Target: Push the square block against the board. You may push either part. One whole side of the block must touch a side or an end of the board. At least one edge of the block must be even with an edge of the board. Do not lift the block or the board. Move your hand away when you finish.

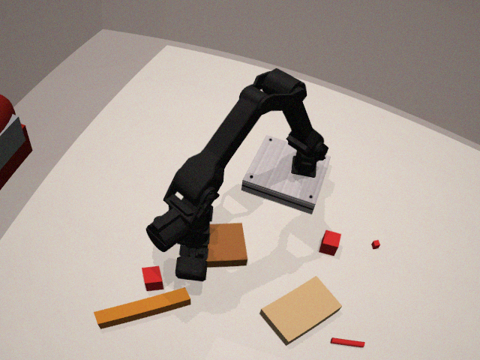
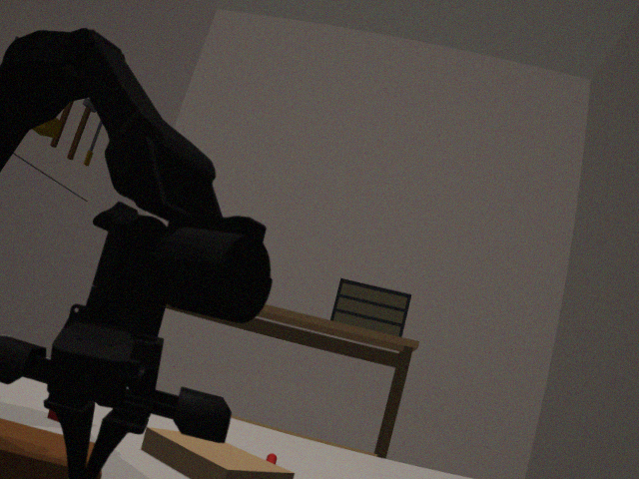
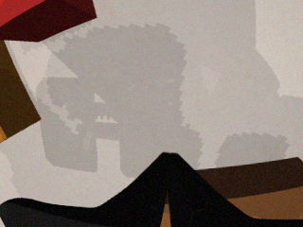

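The brown square block [image 1: 229, 241] [image 2: 25, 439] [image 3: 276, 204] lies flat on the table, its left part hidden by the arm in the top view. The tan rectangular board [image 1: 300, 310] [image 2: 222, 453] lies flat and turned at an angle, apart from the block, to its lower right in the top view. My gripper [image 2: 85, 474] [image 3: 169, 159] is shut and empty, pointing down. Its tips are low beside the block; I cannot tell whether they touch it. In the top view the fingertips are hidden under the gripper body.
A red cube [image 1: 152, 277] [image 3: 24, 10] and a long orange bar [image 1: 141, 307] [image 3: 15, 90] lie left of the gripper in the top view. Another red cube [image 1: 330, 242], a tiny red cube [image 1: 375, 244] and a red rod [image 1: 347, 342] [image 2: 272, 458] lie at the right.
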Robot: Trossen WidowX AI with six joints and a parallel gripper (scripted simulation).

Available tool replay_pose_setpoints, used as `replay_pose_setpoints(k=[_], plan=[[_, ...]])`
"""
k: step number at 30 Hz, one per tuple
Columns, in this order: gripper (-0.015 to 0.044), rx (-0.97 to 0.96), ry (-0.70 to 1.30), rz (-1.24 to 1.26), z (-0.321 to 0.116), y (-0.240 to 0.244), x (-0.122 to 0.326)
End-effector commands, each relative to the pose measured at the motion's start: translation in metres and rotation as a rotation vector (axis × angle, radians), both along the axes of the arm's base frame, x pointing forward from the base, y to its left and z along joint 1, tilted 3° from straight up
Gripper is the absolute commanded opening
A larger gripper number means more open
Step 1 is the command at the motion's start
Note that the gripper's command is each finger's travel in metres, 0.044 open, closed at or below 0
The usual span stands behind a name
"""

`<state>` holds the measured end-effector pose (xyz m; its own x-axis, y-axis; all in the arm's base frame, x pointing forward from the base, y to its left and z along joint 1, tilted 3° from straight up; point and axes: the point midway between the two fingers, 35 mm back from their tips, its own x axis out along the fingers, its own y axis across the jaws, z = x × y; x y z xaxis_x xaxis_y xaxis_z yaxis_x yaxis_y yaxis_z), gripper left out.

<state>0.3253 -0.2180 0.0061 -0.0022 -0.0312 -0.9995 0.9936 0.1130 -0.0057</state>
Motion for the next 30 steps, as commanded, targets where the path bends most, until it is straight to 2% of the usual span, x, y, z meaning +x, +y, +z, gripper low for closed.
replay_pose_setpoints(k=[1, 30], plan=[[0.0000, 0.007, 0.008, 0.000, -0.002, 0.007, -0.003], [0.0000, 0.011, 0.009, 0.000, -0.003, 0.042, -0.011]])
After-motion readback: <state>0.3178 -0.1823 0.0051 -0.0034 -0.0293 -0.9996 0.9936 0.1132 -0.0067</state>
